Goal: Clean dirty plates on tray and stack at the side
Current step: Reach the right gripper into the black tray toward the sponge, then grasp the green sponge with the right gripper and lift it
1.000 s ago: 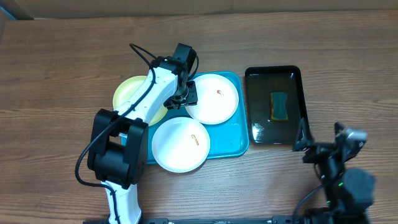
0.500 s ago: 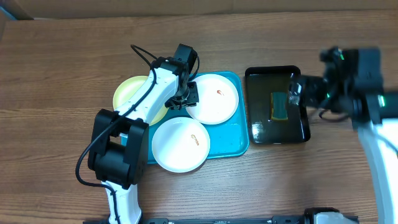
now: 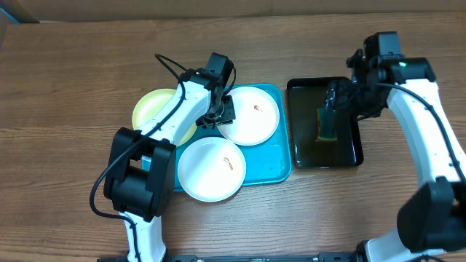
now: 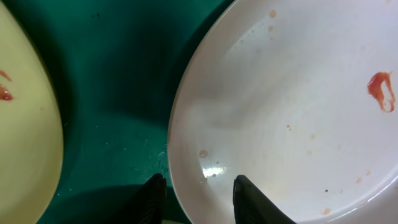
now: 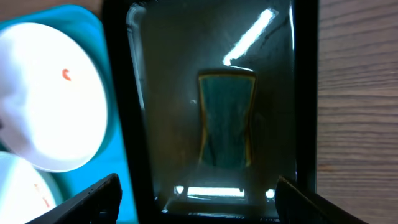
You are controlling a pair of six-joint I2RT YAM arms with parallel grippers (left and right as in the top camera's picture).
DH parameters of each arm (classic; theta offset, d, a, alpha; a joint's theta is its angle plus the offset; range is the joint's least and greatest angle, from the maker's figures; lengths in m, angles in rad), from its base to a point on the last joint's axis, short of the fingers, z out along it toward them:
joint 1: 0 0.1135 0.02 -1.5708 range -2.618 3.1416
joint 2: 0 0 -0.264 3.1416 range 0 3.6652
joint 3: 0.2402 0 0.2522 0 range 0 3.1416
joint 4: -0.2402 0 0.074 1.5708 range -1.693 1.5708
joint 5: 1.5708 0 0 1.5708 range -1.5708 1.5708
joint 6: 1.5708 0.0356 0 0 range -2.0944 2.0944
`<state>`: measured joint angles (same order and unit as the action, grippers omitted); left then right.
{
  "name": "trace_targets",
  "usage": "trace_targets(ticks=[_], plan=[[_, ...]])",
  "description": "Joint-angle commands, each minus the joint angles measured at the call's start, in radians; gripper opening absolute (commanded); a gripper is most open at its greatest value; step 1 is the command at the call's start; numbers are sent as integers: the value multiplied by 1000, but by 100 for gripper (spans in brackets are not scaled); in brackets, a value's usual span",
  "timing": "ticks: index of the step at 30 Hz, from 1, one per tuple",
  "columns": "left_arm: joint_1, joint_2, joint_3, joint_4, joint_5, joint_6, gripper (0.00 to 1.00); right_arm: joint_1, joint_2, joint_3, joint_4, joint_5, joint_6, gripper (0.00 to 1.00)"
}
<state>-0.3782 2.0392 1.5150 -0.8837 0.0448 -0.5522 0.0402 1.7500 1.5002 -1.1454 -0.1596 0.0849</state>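
Three plates lie on the turquoise tray [image 3: 282, 169]: a yellow-green plate [image 3: 154, 109] at the left, a white plate [image 3: 253, 116] at the back and another white plate [image 3: 211, 169] at the front. Each white one has a small orange smear. My left gripper [image 3: 219, 113] straddles the back white plate's [image 4: 292, 93] left rim, one finger outside on the tray [image 4: 118, 81] and one on the plate's inside, not yet shut on it. My right gripper [image 5: 199, 202] hangs wide open over a black tray [image 5: 305, 93], above a sponge [image 5: 226, 121] and holding nothing.
The black tray [image 3: 298, 142] stands right of the turquoise tray and holds shallow liquid and the green-and-yellow sponge [image 3: 326, 124]. Bare wooden table [image 3: 73, 73] surrounds both trays. The left arm's cable loops above the yellow-green plate.
My right arm has swung from the table's front right corner to above the black tray. The left jaws have closed in on the white plate's rim. The plates have not moved.
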Motion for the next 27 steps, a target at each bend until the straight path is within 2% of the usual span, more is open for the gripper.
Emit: trace_targets(ticks=[1, 9, 13, 23, 26, 27], plan=[[-4, 14, -10, 13, 0, -21, 38, 5, 54, -7, 11, 40, -3, 79], [-4, 14, -10, 18, -1, -21, 40, 5, 154, -9, 25, 54, -3, 69], [-4, 14, -10, 25, -3, -21, 43, 6, 187, -25, 21, 54, -3, 67], [-4, 14, -10, 34, 0, -21, 44, 5, 191, -268, 277, 35, -3, 65], [-4, 14, -10, 39, -1, -21, 44, 5, 191, -323, 348, 24, -3, 60], [-4, 14, -10, 40, -1, -21, 44, 5, 191, -336, 365, 24, -3, 48]])
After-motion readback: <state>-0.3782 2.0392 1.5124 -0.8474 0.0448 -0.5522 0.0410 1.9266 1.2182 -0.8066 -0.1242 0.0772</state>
